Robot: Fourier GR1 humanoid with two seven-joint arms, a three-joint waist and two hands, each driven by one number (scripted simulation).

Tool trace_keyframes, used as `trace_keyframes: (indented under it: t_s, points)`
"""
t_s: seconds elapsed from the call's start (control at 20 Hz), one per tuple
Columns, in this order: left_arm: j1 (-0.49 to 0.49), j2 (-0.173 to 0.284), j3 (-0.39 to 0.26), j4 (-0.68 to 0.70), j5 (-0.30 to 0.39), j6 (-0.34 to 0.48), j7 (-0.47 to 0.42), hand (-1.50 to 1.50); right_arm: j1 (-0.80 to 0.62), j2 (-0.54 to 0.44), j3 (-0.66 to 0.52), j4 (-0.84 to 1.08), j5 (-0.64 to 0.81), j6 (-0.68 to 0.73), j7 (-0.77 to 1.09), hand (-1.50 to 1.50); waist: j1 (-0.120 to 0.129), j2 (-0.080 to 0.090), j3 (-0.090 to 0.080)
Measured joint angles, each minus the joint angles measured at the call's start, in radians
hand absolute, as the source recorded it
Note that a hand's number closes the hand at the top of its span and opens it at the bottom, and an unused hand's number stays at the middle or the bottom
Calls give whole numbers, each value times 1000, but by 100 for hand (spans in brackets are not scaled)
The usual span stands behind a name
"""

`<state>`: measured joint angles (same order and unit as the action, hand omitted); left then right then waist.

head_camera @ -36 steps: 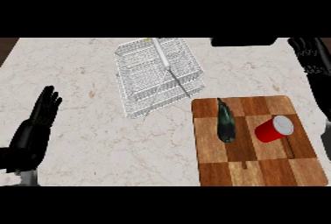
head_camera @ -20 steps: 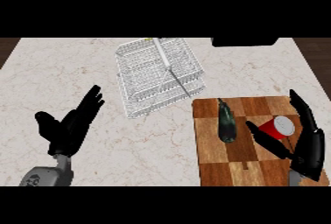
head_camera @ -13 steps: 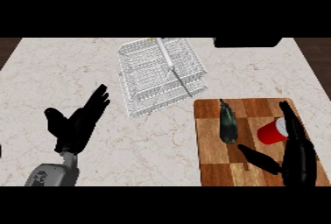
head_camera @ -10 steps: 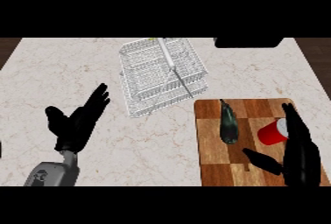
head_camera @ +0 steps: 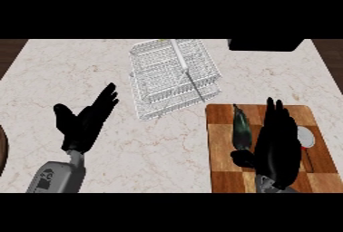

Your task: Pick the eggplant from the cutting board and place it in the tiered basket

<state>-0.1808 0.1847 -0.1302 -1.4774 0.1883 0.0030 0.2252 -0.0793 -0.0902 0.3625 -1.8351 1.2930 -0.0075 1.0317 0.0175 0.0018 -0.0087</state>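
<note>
Right hand [head_camera: 278,145], fingers straight and apart, hovers at lower right beside the dark green elongated eggplant [head_camera: 242,129], lying lengthwise up-frame on the wooden cutting board [head_camera: 224,172], just left.

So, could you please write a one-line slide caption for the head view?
Right hand open over the board beside the eggplant; wire basket behind, left hand open.
</note>
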Motion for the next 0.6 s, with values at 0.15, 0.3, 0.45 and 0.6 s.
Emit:
trace_keyframes:
  t_s: [0.15,0.3,0.45,0.6]
  points:
    - [-15,-13,-6,12,-3,-1,-1,0,-115,42,49,63,22,57,91,-150,8,1,3]
    - [-20,-20,-7,23,-6,-1,-6,0,-196,61,58,138,22,90,143,-150,11,2,5]
    - [-24,-15,0,24,-3,-6,-5,0,-235,69,56,202,18,117,173,-150,10,1,6]
    - [-12,-19,-1,15,-3,-6,-5,0,-261,73,44,264,4,131,188,-150,11,1,7]
